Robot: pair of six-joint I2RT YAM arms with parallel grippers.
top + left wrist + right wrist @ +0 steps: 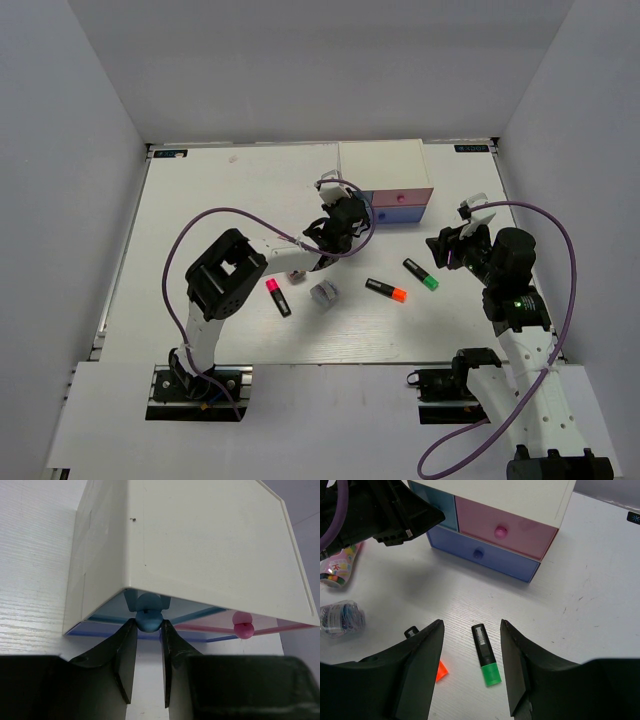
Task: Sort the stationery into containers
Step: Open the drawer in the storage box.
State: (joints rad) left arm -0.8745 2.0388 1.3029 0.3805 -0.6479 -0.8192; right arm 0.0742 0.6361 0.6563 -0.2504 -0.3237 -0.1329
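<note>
The white organiser [380, 165] stands at the back, with blue [440, 510], pink [505, 527] and lavender [480, 555] drawers. My left gripper [148, 627] is shut on the blue drawer's round knob [148, 620]; the pink knob [243, 629] sits to its right. My right gripper [471, 623] hangs open above the green-ended marker [486, 655], touching nothing. The orange-ended marker [386, 290], the pink-ended marker [278, 296], the grey block [325, 293] and the pink-capped cylinder [296, 274] lie on the table in front of the organiser.
The left arm [225, 275] stretches across the table's left half, trailing a purple cable [200, 225]. Grey walls close in the table [200, 190] on three sides.
</note>
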